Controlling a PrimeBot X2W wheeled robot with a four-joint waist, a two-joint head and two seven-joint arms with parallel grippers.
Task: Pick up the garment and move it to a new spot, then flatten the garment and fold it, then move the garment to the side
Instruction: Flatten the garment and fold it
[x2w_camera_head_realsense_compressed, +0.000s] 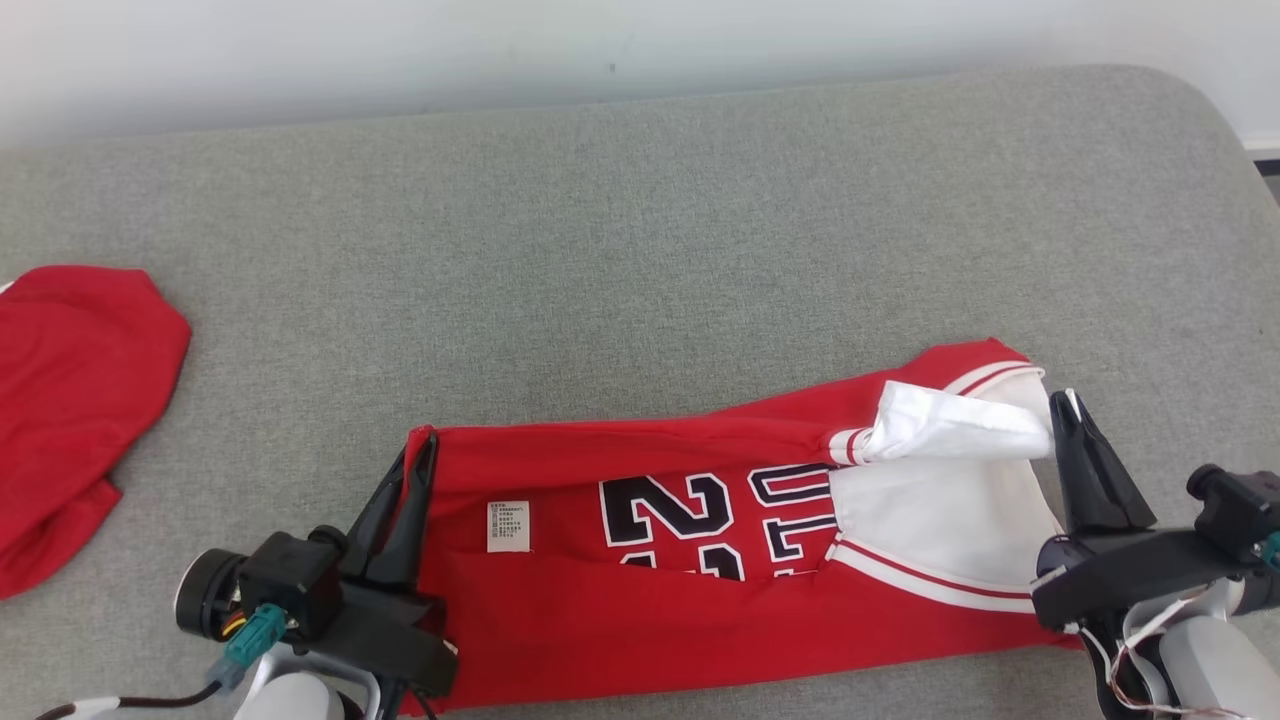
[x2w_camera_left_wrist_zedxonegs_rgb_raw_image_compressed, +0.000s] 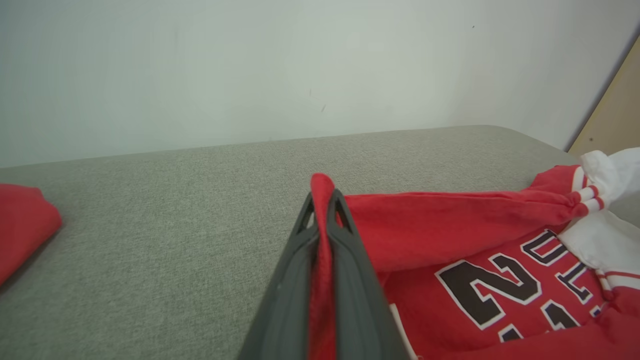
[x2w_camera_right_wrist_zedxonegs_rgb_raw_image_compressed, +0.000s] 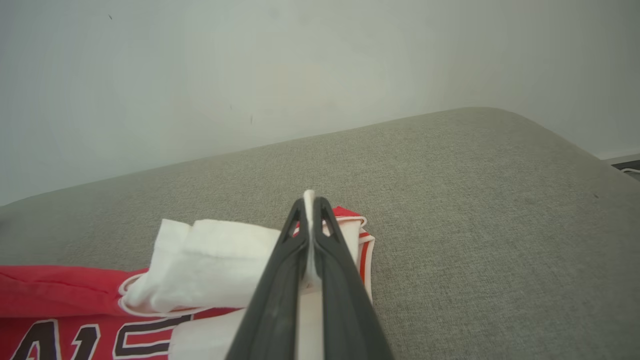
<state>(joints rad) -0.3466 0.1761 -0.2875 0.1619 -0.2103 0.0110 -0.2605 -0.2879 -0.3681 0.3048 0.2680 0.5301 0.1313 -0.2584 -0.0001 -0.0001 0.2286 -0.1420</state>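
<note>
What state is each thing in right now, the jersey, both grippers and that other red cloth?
red jersey, lying sideways on the grey cushion, partly folded along its length, held at both ends.
left gripper, shut on the jersey's red end.
right gripper, shut on the jersey's white end.
second red garment, bunched, lying apart at the left.

Left claw (x2w_camera_head_realsense_compressed: 425, 442): fingers pressed together, pinching the red edge of the garment (x2w_camera_head_realsense_compressed: 620, 620), pointing forward and low. Right claw (x2w_camera_head_realsense_compressed: 1062, 402): well apart to its right, likewise clamped, on a white edge. Pale left forearm (x2w_camera_head_realsense_compressed: 290, 700) and right forearm (x2w_camera_head_realsense_compressed: 1205, 660) sit behind each claw.
</note>
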